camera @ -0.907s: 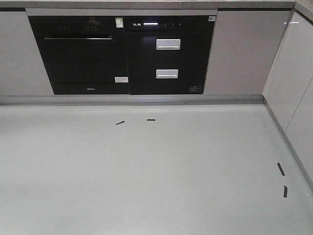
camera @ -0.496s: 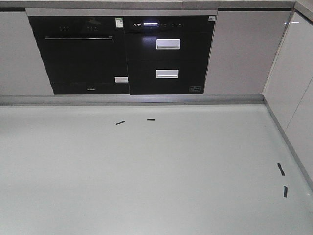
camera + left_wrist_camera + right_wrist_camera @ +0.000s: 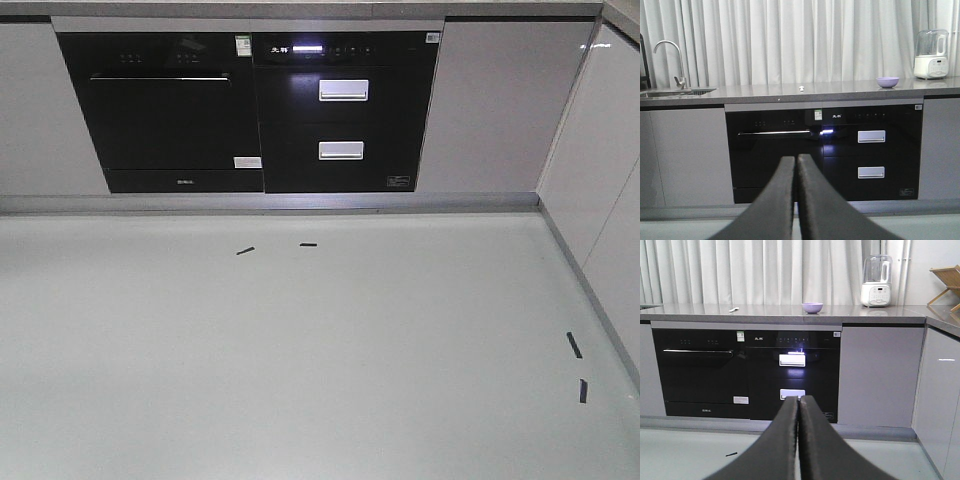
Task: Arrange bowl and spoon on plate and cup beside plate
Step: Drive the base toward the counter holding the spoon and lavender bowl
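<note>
The front view shows a pale grey floor (image 3: 300, 360) with short black tape marks (image 3: 246, 250) on it, two near the middle and two at the right edge. Behind it stand a black oven (image 3: 165, 110) and, just beside it on the right, a black drawer unit (image 3: 345, 110) with two silver handles, both set among grey cabinets. No gripper shows here. In the left wrist view the left gripper (image 3: 796, 158) has its two dark fingers pressed together, with nothing between them. Far beyond it the bowl (image 3: 887, 82) sits upright on the grey counter (image 3: 765, 92), right of the middle, near a white blender (image 3: 931, 54). A small pale item (image 3: 801, 88), too small to name, lies well left of the bowl, and a tap (image 3: 667, 47) stands over a sink (image 3: 675, 92) at the far left. In the right wrist view the right gripper (image 3: 800, 399) is likewise pressed together and bare. The bowl (image 3: 813, 307) rests on the counter ahead, between the pale item and the blender; a wooden rack (image 3: 946, 287) stands at the far right.
</note>
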You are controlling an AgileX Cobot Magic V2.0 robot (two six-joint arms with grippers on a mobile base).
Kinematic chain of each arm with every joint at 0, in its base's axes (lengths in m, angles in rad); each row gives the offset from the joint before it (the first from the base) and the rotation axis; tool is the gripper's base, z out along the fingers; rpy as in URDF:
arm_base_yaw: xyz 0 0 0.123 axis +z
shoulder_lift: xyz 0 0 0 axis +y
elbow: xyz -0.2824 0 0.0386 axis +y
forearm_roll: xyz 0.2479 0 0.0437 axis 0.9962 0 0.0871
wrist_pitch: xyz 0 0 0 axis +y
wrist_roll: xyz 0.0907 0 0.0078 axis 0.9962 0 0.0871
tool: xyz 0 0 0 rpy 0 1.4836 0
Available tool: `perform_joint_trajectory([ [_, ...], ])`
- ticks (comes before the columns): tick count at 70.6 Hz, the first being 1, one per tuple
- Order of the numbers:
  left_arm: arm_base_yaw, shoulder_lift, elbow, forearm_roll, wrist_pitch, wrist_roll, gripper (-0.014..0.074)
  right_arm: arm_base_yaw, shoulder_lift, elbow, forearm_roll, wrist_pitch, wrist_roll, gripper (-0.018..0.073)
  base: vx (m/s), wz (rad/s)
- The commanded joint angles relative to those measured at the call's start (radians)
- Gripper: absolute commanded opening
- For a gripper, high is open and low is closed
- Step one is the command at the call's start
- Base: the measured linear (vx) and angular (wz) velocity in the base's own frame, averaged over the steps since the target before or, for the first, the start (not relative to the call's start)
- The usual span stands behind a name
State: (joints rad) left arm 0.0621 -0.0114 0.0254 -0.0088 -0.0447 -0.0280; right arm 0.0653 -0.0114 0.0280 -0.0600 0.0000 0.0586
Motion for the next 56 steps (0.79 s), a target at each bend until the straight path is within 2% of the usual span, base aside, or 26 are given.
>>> perform_joint_trajectory([
  [1, -0.008, -0.013, -0.007, -0.003, -0.072, -0.002, -0.0006, -0.003, -0.008, 0.004, -0.003, -0.069, -0.002, -0.0011, 0.01, 0.0],
  [56, -0.008, -0.013, -0.007, -0.003, -0.072, -0.002, -0.0006, -0.003, -0.008, 0.004, -0.003, -0.069, -0.002, -0.0011, 0.1, -0.02],
])
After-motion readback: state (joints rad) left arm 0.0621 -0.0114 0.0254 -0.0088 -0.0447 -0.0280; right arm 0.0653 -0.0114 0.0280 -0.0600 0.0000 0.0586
